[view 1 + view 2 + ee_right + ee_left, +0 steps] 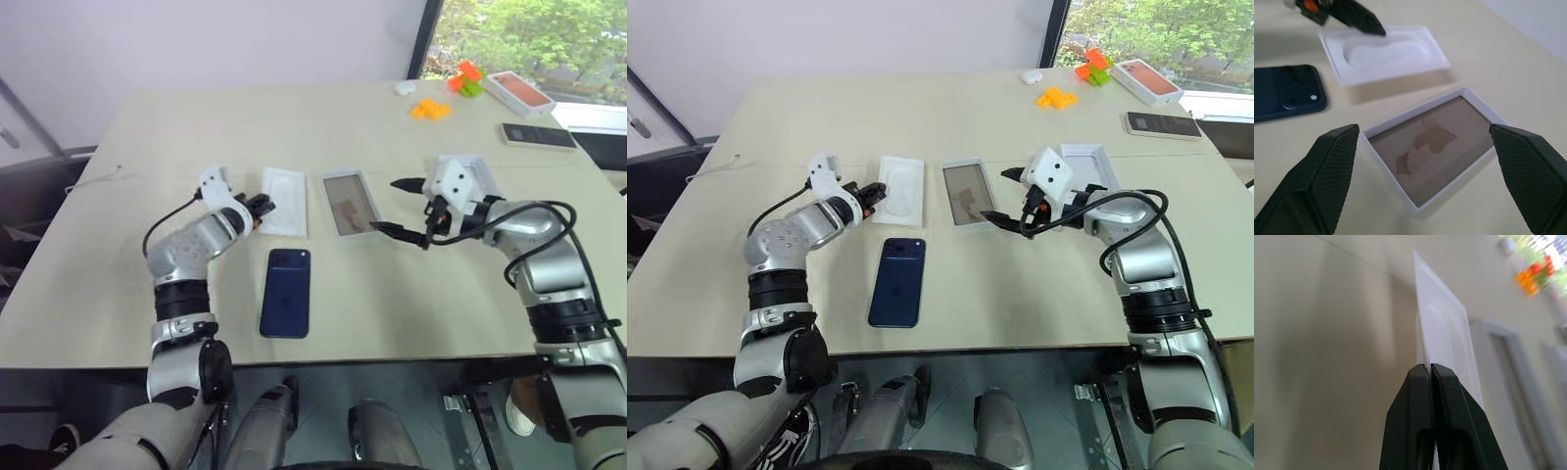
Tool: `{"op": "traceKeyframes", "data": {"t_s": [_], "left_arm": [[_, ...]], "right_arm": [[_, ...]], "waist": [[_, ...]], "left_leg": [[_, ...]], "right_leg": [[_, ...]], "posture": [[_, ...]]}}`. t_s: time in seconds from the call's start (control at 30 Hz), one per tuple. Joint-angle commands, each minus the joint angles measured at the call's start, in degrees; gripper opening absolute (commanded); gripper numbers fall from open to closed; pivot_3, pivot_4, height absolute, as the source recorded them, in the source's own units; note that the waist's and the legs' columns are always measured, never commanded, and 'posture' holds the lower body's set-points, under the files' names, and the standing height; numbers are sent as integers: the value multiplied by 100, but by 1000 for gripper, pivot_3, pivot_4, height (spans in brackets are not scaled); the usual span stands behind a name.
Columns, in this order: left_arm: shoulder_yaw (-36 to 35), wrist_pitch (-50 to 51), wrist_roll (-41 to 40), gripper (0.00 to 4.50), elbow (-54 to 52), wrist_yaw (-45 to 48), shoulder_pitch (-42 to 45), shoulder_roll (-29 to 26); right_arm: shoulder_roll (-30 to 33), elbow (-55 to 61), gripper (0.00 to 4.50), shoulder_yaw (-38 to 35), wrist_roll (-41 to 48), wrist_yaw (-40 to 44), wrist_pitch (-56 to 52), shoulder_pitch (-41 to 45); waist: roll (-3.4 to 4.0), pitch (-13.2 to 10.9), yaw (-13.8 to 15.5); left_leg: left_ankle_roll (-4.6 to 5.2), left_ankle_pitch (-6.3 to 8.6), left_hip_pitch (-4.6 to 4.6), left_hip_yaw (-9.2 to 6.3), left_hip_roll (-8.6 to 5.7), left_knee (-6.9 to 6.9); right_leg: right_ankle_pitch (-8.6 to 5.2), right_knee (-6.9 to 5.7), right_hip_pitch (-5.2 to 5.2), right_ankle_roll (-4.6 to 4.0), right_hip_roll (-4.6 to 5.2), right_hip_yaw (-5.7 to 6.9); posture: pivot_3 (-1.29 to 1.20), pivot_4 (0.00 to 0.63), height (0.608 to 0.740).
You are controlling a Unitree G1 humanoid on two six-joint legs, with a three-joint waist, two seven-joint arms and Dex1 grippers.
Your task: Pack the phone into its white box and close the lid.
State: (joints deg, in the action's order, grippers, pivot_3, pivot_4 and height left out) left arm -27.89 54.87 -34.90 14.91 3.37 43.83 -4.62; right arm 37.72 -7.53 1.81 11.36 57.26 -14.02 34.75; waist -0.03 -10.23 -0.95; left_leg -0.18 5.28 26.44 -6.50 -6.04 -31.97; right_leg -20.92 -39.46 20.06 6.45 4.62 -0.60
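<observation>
The white box (pixel 351 203) lies open on the beige counter (pixel 323 127), its greyish-brown floor bare, and serves as the landmark here. Just beside it, on its left, sits the oval-hollowed white insert (pixel 285 201); the left tool (pixel 263 207) has its two black fingers pressed shut on the left edge of that insert, as the left wrist view shows the thin white rim pinched between them. The phone (pixel 286 292), dark navy with its camera bump at the far corner, lies flat and back-up nearer the robot than the box, a little to its left, apart from both box and insert. The right tool (pixel 400 208) hovers at the box's right side with its fingers spread wide, holding nothing. The lid (pixel 1089 164) rests just beyond the right arm, to the box's right. Far to the right of the box stand an orange-topped box (pixel 519 93), a black slab (pixel 538 135) and small orange blocks (pixel 430 109)
</observation>
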Motion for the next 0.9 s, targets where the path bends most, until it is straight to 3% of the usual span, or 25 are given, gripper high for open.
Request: {"op": "traceKeyframes", "data": {"t_s": [0.03, 0.27, 0.5, 0.77, 0.9], "left_arm": [[-382, 126, -568, 12, -525, -167, -119, 91], [-622, 44, -1073, 12, -730, -609, -144, 417], [-244, -540, -938, 12, -752, -974, 120, 782], [445, -1310, -474, 12, 265, -874, 638, 1286], [735, -1785, -45, 12, 1037, -1016, 900, 1469]], "right_arm": [[161, -155, 4500, -153, -9, 41, 185, 238], [196, -458, 4500, -82, -133, -8, 322, 332], [539, -814, 4500, -200, -148, 243, 368, 270], [997, -459, 4500, -646, 563, 840, -317, -188], [1068, -327, 4500, -702, 484, 673, -314, -311]], "waist": [[0, 0, 5], [-2, -1, 33], [-7, -4, 43], [-7, -4, 46], [-10, -6, 6]], "left_leg": [[0, 0, 0, 1, 0, 0], [0, 0, -2, 0, 0, -6], [3, 2, 0, 0, -1, -4], [10, 7, -2, 2, -2, -7], [15, 10, 1, 7, -2, -5]], "right_leg": [[0, 0, -3, 0, 0, 0], [0, 2, -14, 0, 0, 0], [0, 13, -17, 0, 1, 4], [0, 31, -32, 0, 3, 17], [0, 36, -28, 1, 4, 15]], "posture": [[0, 150, 740], [0, 150, 740], [0, 150, 740], [0, 150, 740], [0, 150, 740]]}}
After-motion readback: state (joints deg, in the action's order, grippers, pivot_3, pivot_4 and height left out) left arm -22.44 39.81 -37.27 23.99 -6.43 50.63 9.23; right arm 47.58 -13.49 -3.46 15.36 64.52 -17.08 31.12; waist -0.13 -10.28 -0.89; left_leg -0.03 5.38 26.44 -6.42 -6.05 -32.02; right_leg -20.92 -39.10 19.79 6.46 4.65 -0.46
